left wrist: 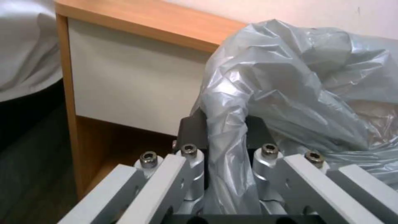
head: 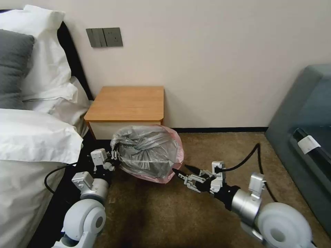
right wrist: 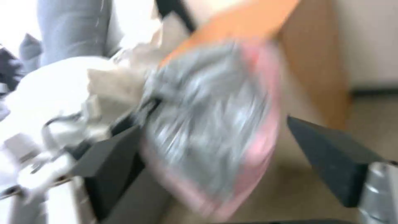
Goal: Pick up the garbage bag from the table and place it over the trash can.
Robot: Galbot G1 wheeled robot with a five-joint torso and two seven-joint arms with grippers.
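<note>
Now the bag (head: 148, 151) hangs in the air just in front of the table (head: 127, 103), above the carpet (head: 193, 213) and below the tabletop's near edge. Its grey plastic is bunched and crinkled, with a pink rim along the right and lower sides. The left gripper (head: 113, 155) is clenched on the bag's left edge; in the left wrist view a fold of plastic runs between its fingers (left wrist: 192, 130). The right gripper (head: 182, 172) is released, jaws spread, tips just beside the bag's lower right edge. A bed (head: 34, 137) lies to the left.
</note>
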